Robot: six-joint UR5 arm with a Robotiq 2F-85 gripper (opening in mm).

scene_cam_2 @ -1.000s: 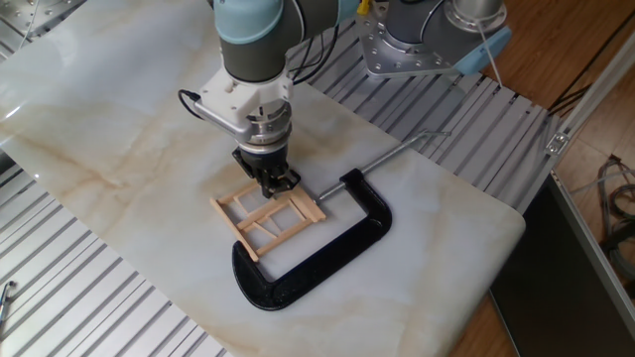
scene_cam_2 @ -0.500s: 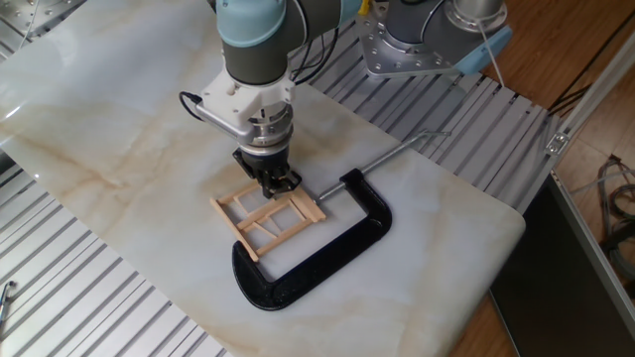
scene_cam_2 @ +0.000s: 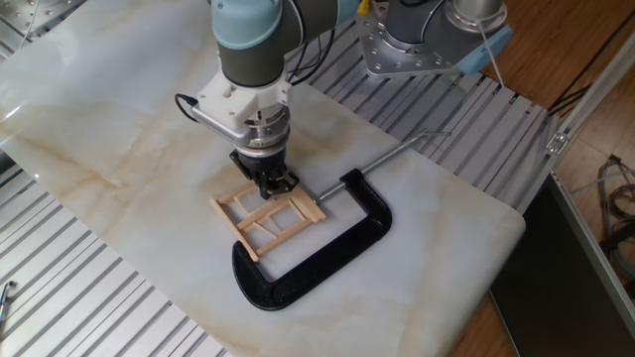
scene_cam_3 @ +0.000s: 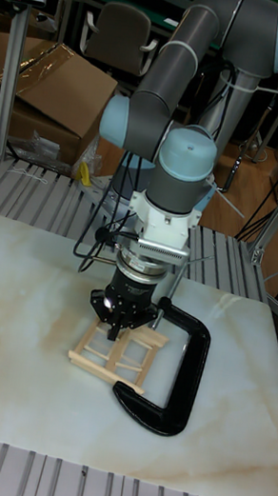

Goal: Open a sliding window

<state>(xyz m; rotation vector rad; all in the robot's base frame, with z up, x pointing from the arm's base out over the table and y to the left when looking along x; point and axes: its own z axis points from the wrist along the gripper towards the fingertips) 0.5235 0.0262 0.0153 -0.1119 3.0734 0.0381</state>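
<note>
The sliding window (scene_cam_2: 266,220) is a small pale-wood frame with crossbars, lying flat on the marble slab (scene_cam_2: 119,129). Its near right side sits inside the jaw of a black C-clamp (scene_cam_2: 327,248). My gripper (scene_cam_2: 270,184) points straight down at the window's far edge, with its fingertips close together and touching or just above the top rail. Nothing is held between them. In the tall fixed view the gripper (scene_cam_3: 115,327) stands over the far left part of the window (scene_cam_3: 117,353), beside the clamp (scene_cam_3: 178,378).
The clamp's silver screw rod (scene_cam_2: 397,151) runs toward the back right. Ribbed metal surfaces (scene_cam_2: 89,297) surround the slab. The arm's base (scene_cam_2: 427,40) stands behind. The slab's right edge (scene_cam_2: 506,248) drops off to the floor.
The gripper and wrist have shifted a few pixels to the left along the window's far edge. The window and the clamp look unmoved.
</note>
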